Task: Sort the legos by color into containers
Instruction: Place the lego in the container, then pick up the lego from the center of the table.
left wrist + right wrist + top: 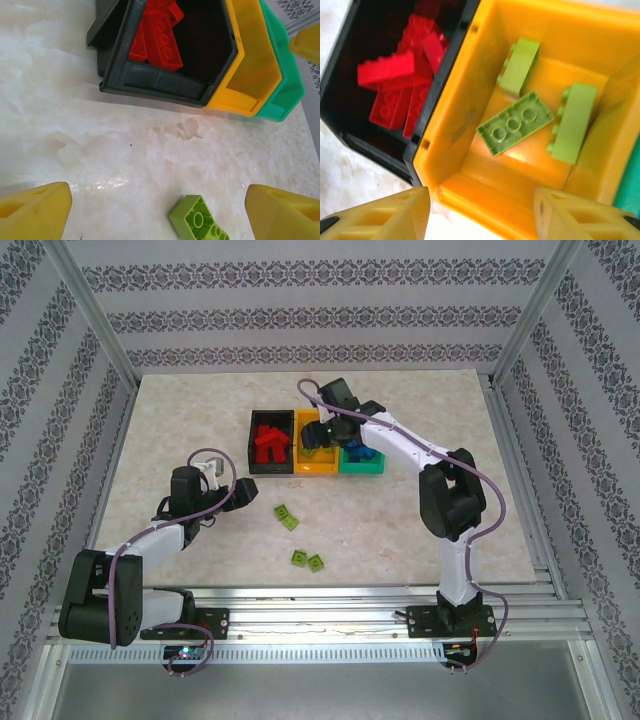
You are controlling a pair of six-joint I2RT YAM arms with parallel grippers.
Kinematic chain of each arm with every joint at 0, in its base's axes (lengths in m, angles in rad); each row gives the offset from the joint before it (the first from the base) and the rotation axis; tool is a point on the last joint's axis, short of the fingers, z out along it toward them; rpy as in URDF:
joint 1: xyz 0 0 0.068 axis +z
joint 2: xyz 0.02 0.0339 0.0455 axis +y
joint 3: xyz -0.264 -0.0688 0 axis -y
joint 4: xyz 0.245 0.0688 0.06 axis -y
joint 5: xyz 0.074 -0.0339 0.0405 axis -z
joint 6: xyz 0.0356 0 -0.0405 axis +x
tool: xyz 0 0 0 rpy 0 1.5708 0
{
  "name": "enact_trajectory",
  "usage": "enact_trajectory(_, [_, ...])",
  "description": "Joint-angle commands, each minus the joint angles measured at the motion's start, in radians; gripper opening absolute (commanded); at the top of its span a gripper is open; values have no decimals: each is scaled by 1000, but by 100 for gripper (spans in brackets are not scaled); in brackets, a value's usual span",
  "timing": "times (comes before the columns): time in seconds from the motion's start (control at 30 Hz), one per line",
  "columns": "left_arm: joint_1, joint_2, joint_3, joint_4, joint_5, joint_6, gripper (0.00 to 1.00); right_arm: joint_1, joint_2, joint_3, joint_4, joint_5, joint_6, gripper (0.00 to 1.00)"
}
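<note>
**Top external: right arm at the bins, four lime bricks loose**

Top external. Three bins stand in a row, touching side to side, toward the far edge of the tabletop (pixel 180 425), about midway along it. They are the black bin (pixel 268 471), the orange-yellow bin (pixel 317 469) and the green bin (pixel 362 468).
- Red bricks (pixel 270 443) are piled in the black bin, and blue bricks (pixel 360 452) lie in the green bin.
- The right gripper (pixel 318 436) hangs over the orange-yellow bin and hides much of its inside.
- Two touching lime bricks lie loose near the middle of the tabletop.
- A pair of lime bricks (pixel 307 560) lies side by side closer to the near edge, apart from the first two.

Left wrist. The left gripper (pixel 159 212) has its jaws spread wide and holds nothing. The two touching lime bricks lie on the tabletop between the fingers, one hollow side up and the other showing studs, nearer the finger at the view's right. I can't tell whether they touch that finger. Ahead stands the black bin with its red bricks, then the orange-yellow bin and the green bin behind it.

Right wrist. The jaws are parted and empty, with the fingers above the near wall of the orange-yellow bin.
- Three binned lime bricks (pixel 515 124) lie inside: one flat with its hollow underside up in the middle, and two tipped on their sides.
- One of the tipped bricks lies just beside the flat one; the other is toward the far wall.
- The black bin touches alongside, with red bricks heaped in it.
- A sliver of the green bin shows at the view's right edge.
</note>
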Motion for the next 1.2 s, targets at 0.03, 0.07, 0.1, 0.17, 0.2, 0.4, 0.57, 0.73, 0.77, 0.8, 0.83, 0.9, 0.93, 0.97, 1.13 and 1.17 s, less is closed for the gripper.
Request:
enact_trajectory(0.03, [18,10,13,60,25,-16,90,52,-90,-114,3,9,-14,55])
enact_trajectory(0.07, [18,11,12,65,26,-19,90,68,-107,-146,0,22,-19,55])
enact_trajectory(0.1, [18,14,12,65,30,-21,90,81,-124,-176,4,27,-21,55])
enact_trajectory(0.17, [19,18,13,63,31,-20,90,114,-158,-235,18,30,-25,55])
enact_trajectory(0.2, [19,18,13,64,30,-21,90,127,-168,-257,18,35,-22,55])
enact_trajectory(0.4, [19,20,12,68,30,-21,90,216,-200,-340,34,32,-9,55])
enact_trajectory(0.57, [20,32,13,71,33,-23,90,275,-152,-325,42,17,-8,57])
enact_trajectory(0.73, [24,32,8,68,13,-25,90,310,-76,-268,48,-8,3,60])
enact_trajectory(0.77, [27,27,4,70,7,-26,90,317,-60,-253,46,-13,5,60])
enact_trajectory(0.8, [29,23,1,72,7,-27,90,322,-46,-241,43,-17,9,60])
enact_trajectory(0.83, [31,19,-1,72,5,-29,90,328,-33,-231,42,-20,11,61])
enact_trajectory(0.9, [35,14,-1,65,3,-26,90,339,-13,-215,41,-12,11,62])
enact_trajectory(0.93, [38,11,-1,61,2,-26,90,342,-4,-207,39,-10,11,62])
enact_trajectory(0.97, [40,7,-4,61,1,-26,90,344,7,-195,32,-9,11,62])
enact_trajectory(1.13, [48,3,-7,66,4,-33,90,356,32,-184,31,-1,18,62])
enact_trajectory(1.17, [50,1,-7,65,5,-34,90,360,40,-177,23,5,17,62])
